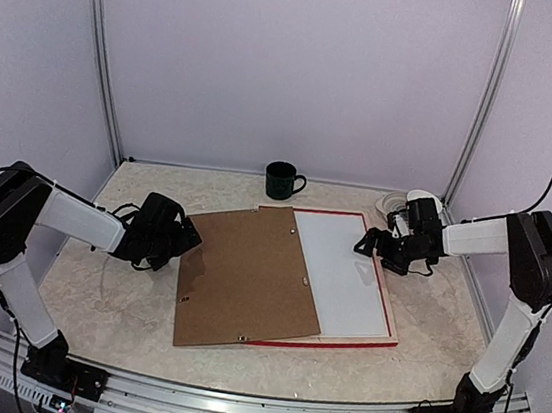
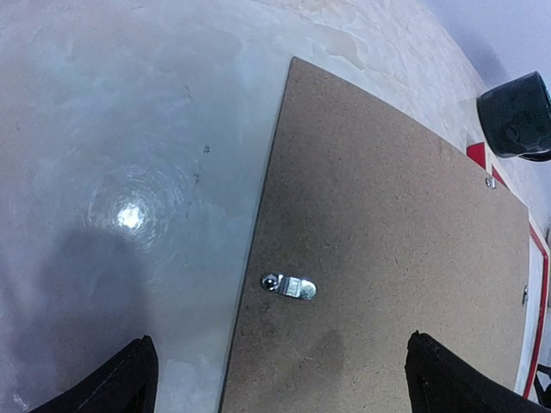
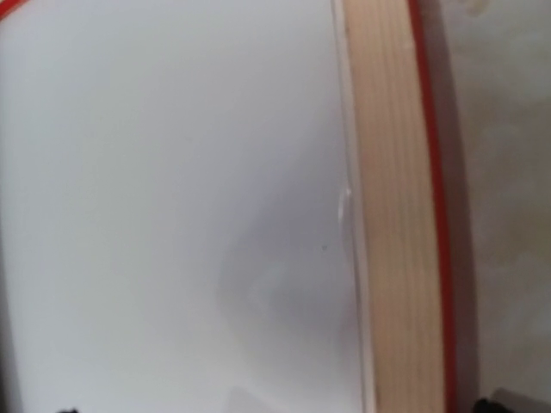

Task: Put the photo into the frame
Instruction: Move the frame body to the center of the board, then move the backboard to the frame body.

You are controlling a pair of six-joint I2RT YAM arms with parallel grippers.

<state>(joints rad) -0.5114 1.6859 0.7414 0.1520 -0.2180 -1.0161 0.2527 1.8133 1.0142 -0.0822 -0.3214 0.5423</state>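
The frame [image 1: 386, 301] lies face down on the table, pale wood back up with a red outer edge; its right rail shows in the right wrist view [image 3: 387, 215]. A plain white sheet [image 1: 344, 270], seemingly the photo's back, lies inside it [image 3: 172, 172]; no print shows. The brown backing board [image 1: 243, 273] lies skewed over the frame's left part. My left gripper [image 1: 184, 238] is open and empty, its jaws astride the board's left edge [image 2: 280, 383]. My right gripper [image 1: 367, 246] is open and empty, just above the white sheet by the right rail [image 3: 275, 409].
A dark mug [image 1: 281, 180] stands behind the frame and shows in the left wrist view [image 2: 516, 116]. A white round object [image 1: 403, 200] sits at the back right. A metal turn clip [image 2: 289, 286] is on the board. Walls close in the back and sides.
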